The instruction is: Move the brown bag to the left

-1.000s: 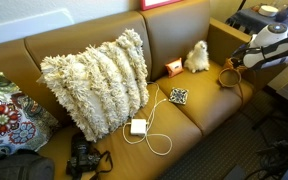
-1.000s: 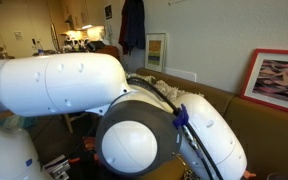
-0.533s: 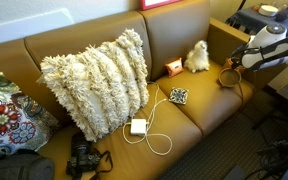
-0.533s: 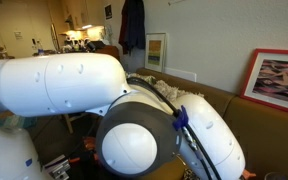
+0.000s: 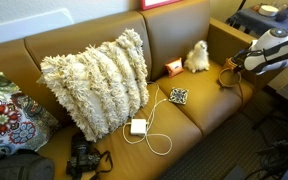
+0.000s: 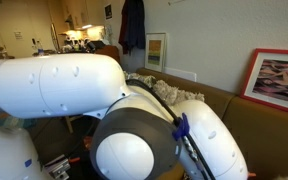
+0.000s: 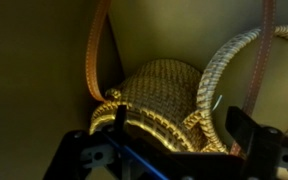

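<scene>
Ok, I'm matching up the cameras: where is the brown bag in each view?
In an exterior view: brown bag on the sofa, far right, by the pincer.
In an exterior view: not in it; the arm blocks.
Wrist view: dead centre.
Shared landmark: the sofa.

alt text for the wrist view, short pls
Close-up of the woven brown bag, centred, with a pale hoop handle at its right and an orange strap rising at left. The dark end effector frames the bottom edge, fingers apart.
</scene>
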Controlling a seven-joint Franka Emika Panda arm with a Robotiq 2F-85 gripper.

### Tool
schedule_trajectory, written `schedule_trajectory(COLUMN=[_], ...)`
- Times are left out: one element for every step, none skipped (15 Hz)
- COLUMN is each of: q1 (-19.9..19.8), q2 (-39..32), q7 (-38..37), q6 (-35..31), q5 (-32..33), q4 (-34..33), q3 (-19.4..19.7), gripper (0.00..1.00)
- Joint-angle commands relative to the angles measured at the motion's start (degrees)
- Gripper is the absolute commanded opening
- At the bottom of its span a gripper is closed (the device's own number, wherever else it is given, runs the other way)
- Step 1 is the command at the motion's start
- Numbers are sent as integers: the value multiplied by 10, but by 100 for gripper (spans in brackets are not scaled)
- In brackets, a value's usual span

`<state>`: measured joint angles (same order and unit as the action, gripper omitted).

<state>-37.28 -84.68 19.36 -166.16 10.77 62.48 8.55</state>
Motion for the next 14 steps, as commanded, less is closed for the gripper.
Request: schedule_trajectory(q1=[-9,-7,-6,-4,-5,-4,-4,-2,1,1,2,-1,-3,-5], q2=[0,0,0,0,0,1,1,2,2,3,3,3,3,3], q7=[24,23,23,21,23,24,27,28,29,32,35,41,46,52], q6=[1,2,2,0,-2,-6,-9,-13,-18,-18,-20,-18,-17,-17], q5=[2,2,2,1,1,1,1,1,2,3,3,3,3,4], q4=[6,6,4,-1,-5,-12,-18,-24,-29,-35,-37,-37,-38,-35], q3=[-15,-14,-15,-15,-17,-19,-23,-26,-27,-31,-33,-39,-41,-44], gripper=[100,100,100,100,100,100,100,100,100,100,100,100,100,100])
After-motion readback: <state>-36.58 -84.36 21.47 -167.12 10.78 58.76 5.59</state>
